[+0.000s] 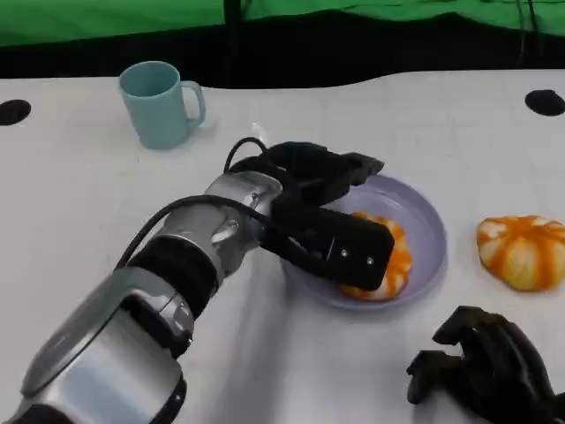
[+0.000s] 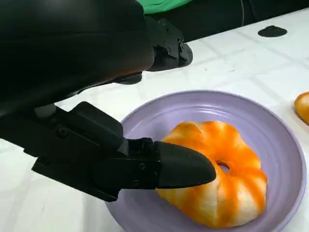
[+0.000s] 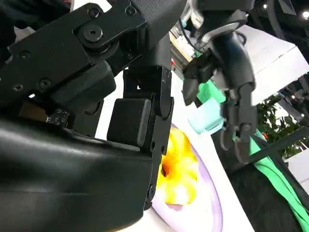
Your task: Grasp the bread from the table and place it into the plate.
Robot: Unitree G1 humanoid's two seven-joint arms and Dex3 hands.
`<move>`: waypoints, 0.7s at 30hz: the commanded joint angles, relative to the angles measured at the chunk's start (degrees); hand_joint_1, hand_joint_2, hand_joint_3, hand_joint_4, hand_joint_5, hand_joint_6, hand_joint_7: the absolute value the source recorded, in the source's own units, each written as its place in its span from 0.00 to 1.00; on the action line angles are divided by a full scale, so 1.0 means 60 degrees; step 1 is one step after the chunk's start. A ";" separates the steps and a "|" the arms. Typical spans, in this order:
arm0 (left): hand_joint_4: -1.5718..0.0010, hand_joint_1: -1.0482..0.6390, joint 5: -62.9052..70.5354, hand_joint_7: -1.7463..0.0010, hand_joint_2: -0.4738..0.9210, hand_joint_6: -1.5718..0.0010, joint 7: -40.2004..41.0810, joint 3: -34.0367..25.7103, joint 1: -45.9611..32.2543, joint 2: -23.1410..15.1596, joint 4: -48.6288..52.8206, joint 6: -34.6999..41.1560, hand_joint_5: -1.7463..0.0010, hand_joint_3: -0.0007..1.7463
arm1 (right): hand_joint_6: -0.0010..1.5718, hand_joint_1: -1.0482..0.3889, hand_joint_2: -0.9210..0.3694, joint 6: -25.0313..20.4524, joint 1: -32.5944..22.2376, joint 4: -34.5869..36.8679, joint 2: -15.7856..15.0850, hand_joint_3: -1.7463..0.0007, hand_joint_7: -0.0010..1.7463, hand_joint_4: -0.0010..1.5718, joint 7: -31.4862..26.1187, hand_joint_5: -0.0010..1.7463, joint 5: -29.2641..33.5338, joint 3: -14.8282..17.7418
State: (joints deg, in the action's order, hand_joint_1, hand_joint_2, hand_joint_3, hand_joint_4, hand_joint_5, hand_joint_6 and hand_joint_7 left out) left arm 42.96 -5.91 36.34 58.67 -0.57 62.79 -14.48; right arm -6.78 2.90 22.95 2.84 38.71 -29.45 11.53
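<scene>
Two breads on the white surface [image 1: 79, 203]: one in the purple plate [image 1: 424, 221], one loose at 3 o'clock of it [image 1: 523, 252]. Left hand [image 1: 322, 208] over the plate, fingers [image 2: 178, 166] spread, one at the plated bread [image 1: 397, 261]; lifting could drag it out. Right hand [image 1: 481, 362] at 5 o'clock, fingers curled, empty.

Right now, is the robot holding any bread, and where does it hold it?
No. The left hand is open above the bread lying in the plate; the right hand holds nothing.
</scene>
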 commanded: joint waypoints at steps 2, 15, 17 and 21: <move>0.93 0.00 -0.0134 0.98 1.00 0.95 -0.0254 -0.0093 -0.0380 -0.0615 -0.0947 -0.0059 0.87 0.32 | 1.00 0.01 0.15 0.0009 0.0017 -0.0040 -0.0155 1.00 0.20 1.00 0.0002 0.41 -0.0044 0.0061; 0.75 0.14 -0.1527 0.93 1.00 0.80 0.0228 -0.1335 -0.2440 -0.1867 -0.3527 -0.1608 0.79 0.28 | 1.00 0.02 0.15 0.0006 0.0085 0.0100 -0.0135 1.00 0.20 1.00 0.0165 0.40 -0.0250 0.0158; 0.71 0.17 -0.1708 0.93 1.00 0.77 0.0362 -0.1583 -0.2832 -0.2063 -0.3904 -0.1958 0.76 0.28 | 1.00 0.02 0.16 -0.0073 0.0094 0.0092 -0.0143 1.00 0.20 1.00 0.0101 0.40 -0.0278 0.0179; 0.63 0.23 -0.2164 0.92 1.00 0.67 0.0719 -0.2107 -0.3465 -0.2203 -0.4241 -0.2674 0.69 0.24 | 1.00 0.02 0.16 -0.0044 0.0170 0.0181 -0.0195 1.00 0.20 1.00 0.0143 0.40 -0.0236 0.0173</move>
State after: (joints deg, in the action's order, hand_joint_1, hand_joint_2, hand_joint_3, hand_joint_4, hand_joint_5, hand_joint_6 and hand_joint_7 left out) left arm 32.01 -3.58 25.80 39.86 -12.59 38.67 -28.13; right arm -6.96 3.45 23.98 2.65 39.20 -30.36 12.02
